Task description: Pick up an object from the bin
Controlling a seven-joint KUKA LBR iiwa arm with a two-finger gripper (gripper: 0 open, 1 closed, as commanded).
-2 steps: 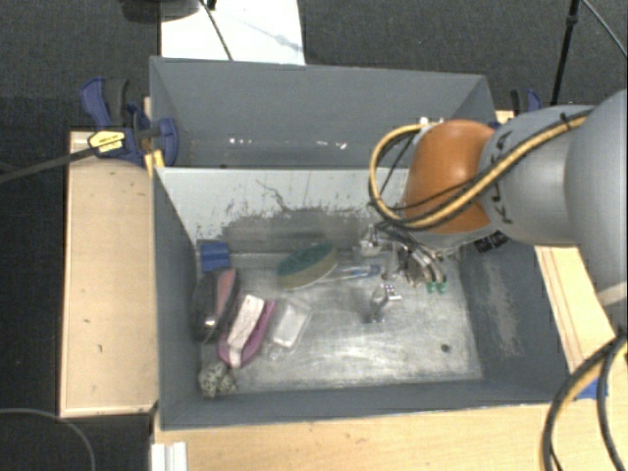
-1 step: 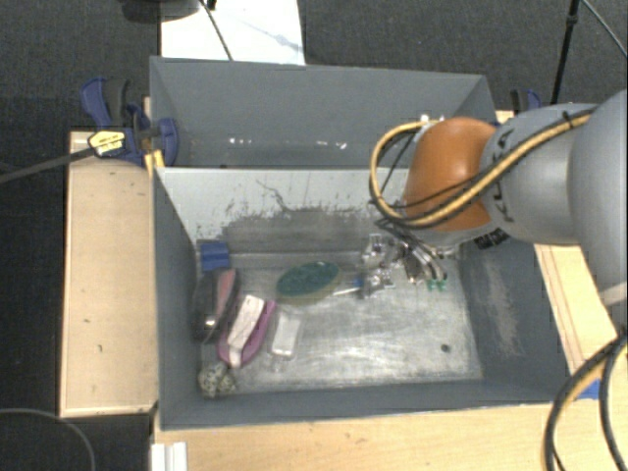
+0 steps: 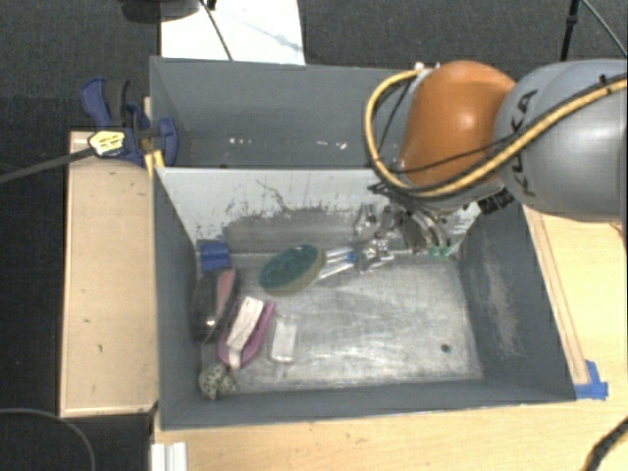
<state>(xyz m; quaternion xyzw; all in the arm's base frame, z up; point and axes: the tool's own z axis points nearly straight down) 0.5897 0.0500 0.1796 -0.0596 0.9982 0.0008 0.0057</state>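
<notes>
My orange cover [image 3: 456, 116] rides highest, with my gripper [image 3: 378, 251] under it near the back wall of the bin [image 3: 505, 292]. The gripper sits at the handle [image 3: 339, 260] end of a teal round-headed brush [image 3: 290, 268] lying mid-floor. Whether my jaws are apart or clamped on it, I cannot tell. The brush looks light and stiff, perhaps slick plastic. I judge the thin handle the place to grip. A heap by the left wall, with a blue block [image 3: 213, 256] and pink pieces [image 3: 245, 327], lies just beside the head, clear of the handle.
</notes>
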